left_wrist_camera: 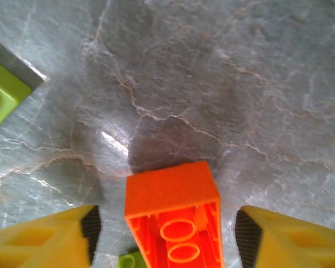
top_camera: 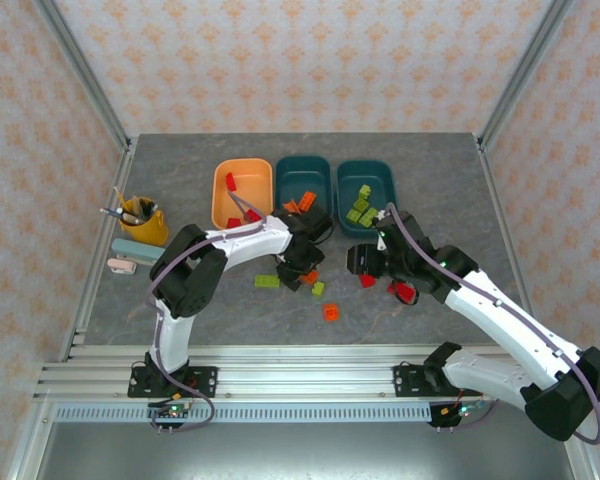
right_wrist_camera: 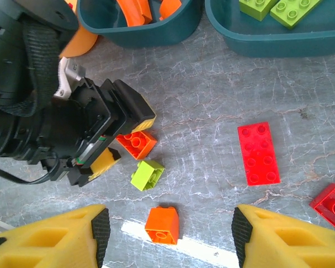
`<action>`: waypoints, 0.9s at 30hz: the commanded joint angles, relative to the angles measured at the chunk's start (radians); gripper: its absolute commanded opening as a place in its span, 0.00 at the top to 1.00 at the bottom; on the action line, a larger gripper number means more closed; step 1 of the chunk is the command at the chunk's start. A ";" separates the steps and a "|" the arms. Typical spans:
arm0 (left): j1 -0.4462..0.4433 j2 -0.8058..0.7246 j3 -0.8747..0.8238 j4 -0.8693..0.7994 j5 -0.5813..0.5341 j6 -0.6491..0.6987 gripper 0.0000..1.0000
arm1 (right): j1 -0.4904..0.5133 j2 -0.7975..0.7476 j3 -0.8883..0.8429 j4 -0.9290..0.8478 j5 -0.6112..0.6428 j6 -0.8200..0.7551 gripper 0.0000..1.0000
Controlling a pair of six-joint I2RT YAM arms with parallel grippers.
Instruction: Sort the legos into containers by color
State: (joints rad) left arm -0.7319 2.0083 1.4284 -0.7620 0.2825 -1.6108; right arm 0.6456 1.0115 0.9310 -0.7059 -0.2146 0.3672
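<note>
We see the left gripper (left_wrist_camera: 167, 230) low over the grey table (left_wrist_camera: 212, 84). Its jaws stand partly apart on either side of an orange brick (left_wrist_camera: 173, 215), with a gap between the brick and each finger, so nothing is gripped. That brick lies tipped over, with its hollow underside toward the wrist camera and its length in line with the fingers. It sits mid-table, just near of the middle teal tub (top_camera: 303, 185), which holds orange pieces.

The right gripper (right_wrist_camera: 168, 234) hangs with jaws wide and empty high over the table, to the right of a second orange brick (right_wrist_camera: 163, 224). A small green brick (right_wrist_camera: 147, 174) lies just beyond that brick, on the far side. To the right, a flat red plate (right_wrist_camera: 259, 153) lies studs up, its long axis near to far and slightly slanted. A red brick (right_wrist_camera: 332, 205) lies further right.

Left of the left gripper, a long green brick (top_camera: 267, 281) lies with its long axis left to right. The light orange tub (top_camera: 242, 190), far left in the row, holds red bricks. The right teal tub (top_camera: 366, 188) holds green ones.
</note>
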 commanded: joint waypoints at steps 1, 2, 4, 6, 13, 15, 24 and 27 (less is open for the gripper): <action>-0.007 0.029 0.037 0.005 -0.002 -0.042 0.42 | 0.005 -0.009 -0.015 -0.002 -0.003 0.019 0.38; -0.007 0.036 0.046 -0.003 -0.002 -0.037 0.45 | 0.005 -0.007 -0.015 0.000 -0.002 0.020 0.38; -0.008 0.043 0.053 -0.008 -0.009 -0.028 0.53 | 0.005 -0.004 -0.017 0.006 -0.001 0.024 0.38; -0.008 0.036 0.052 -0.012 -0.018 -0.024 0.61 | 0.005 -0.002 -0.017 0.009 0.001 0.028 0.38; -0.007 -0.020 0.214 -0.171 -0.146 0.125 0.73 | 0.005 0.001 0.008 0.011 0.031 0.037 0.39; -0.003 -0.027 0.302 -0.247 -0.202 0.187 0.73 | 0.005 0.004 0.030 0.010 0.053 0.036 0.39; 0.140 0.162 0.761 -0.411 -0.341 0.498 0.73 | -0.017 0.104 0.153 0.075 0.116 0.065 0.39; 0.191 0.283 0.928 -0.427 -0.345 0.574 0.73 | -0.046 0.156 0.192 0.105 0.098 0.091 0.39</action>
State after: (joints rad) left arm -0.5777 2.1811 2.2753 -1.0889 0.0128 -1.1687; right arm 0.6212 1.1358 1.0782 -0.6491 -0.1375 0.4240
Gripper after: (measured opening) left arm 0.325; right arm 0.611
